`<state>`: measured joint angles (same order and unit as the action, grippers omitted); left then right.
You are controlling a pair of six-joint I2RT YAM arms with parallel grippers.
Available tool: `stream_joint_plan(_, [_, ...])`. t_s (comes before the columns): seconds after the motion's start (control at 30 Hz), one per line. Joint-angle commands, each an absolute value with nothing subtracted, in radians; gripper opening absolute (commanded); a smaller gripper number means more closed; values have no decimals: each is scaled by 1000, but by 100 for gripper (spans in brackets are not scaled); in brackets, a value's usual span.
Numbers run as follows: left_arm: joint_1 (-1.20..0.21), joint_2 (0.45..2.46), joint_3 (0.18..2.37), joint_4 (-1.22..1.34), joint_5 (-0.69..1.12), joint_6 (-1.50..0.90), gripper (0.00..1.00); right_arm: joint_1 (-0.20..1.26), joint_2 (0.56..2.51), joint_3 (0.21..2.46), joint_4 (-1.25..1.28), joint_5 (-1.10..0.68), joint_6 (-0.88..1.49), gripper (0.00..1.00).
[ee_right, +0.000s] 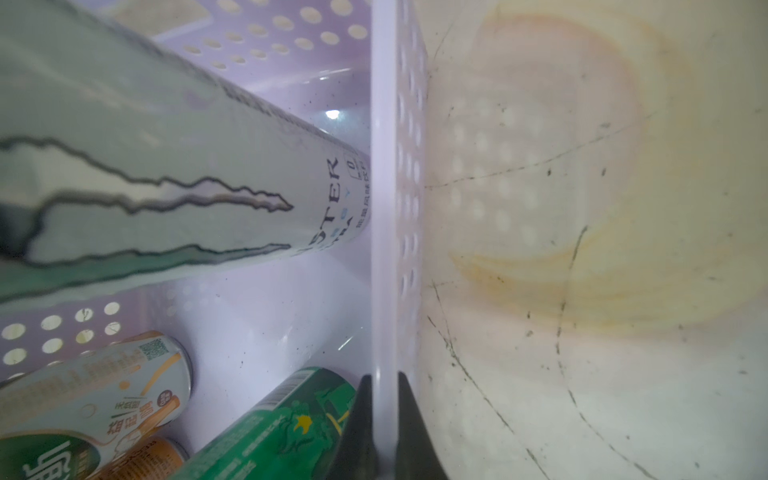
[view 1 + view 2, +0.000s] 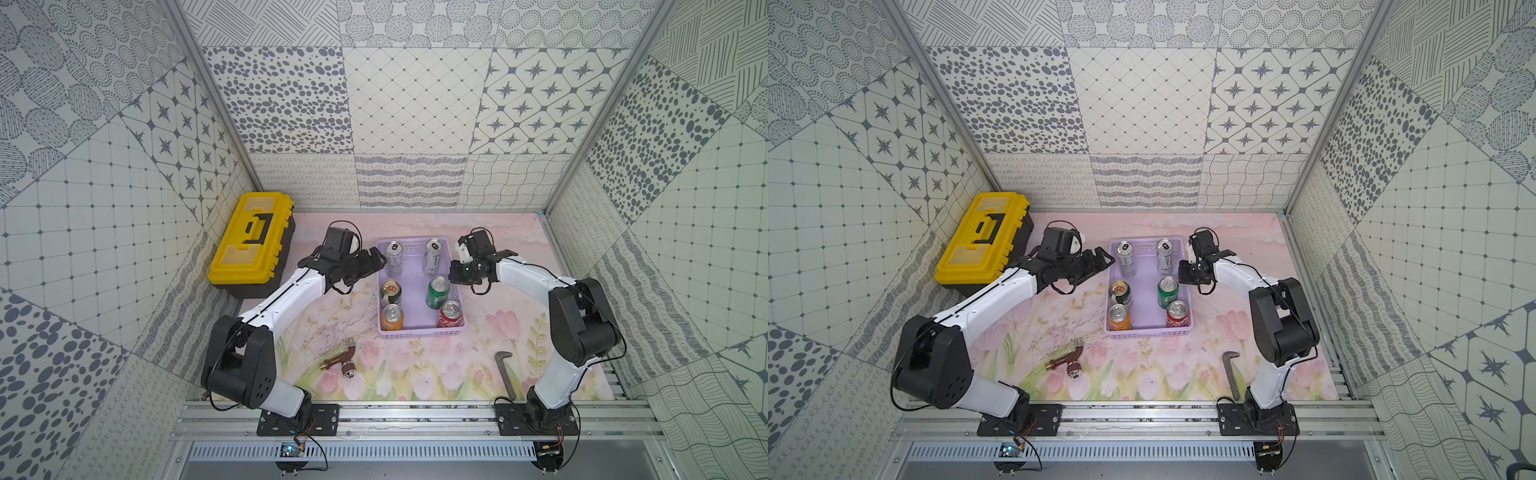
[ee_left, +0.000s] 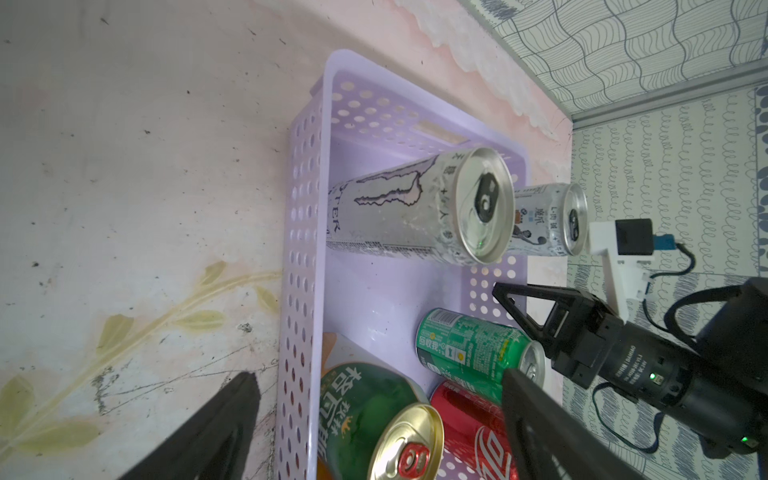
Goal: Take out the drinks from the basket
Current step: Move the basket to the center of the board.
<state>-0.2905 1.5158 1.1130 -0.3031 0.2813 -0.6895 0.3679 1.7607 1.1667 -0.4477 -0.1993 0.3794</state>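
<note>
Basket (image 2: 419, 332) of lavender plastic at the middle of a flowered mat (image 2: 490, 232), seen from above with twelve o'clock at the back wall. Six drink cans stand upright inside it in two rows of three: a tall white-silver can (image 2: 394, 258) at eleven o'clock, a second tall can (image 2: 433, 256) at one, a dark green-and-white can (image 2: 390, 293) at nine, a green can (image 2: 437, 292) at three, an orange can (image 2: 392, 317) at seven and a red can (image 2: 450, 315) at five. The left gripper (image 2: 372, 266) is just beside the basket at ten o'clock, jaws spread wide, holding nothing. The right gripper (image 1: 384, 395), at three o'clock, is pinched closed on the basket's side rim. A yellow toolbox (image 2: 249, 241) lies farther out at ten o'clock, a reddish tap (image 2: 338, 359) at seven and a grey wrench (image 2: 503, 374) at five.
</note>
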Motion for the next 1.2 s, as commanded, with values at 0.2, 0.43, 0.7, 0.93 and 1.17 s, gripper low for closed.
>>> stream_joint_plan(0.2, [-325,1512,1113,-331,273,-691,94,436,1692,1082,-484,-214,416,0])
stream_joint_plan(0.43, [-330,1511,1125,-336,274,-689,94,413,1687,1119,-483,-183,414,0])
stream_joint_plan(0.7, [-336,1535,1124,-392,132,-670,84,411,1703,1141,-477,-191,413,0])
stream_joint_plan(0.93, [-336,1611,1118,-335,34,-645,76,411,1709,1141,-471,-199,405,0])
stream_joint_plan(1.17, [-339,1707,1175,-294,-25,-654,67,411,1712,1139,-469,-201,402,0])
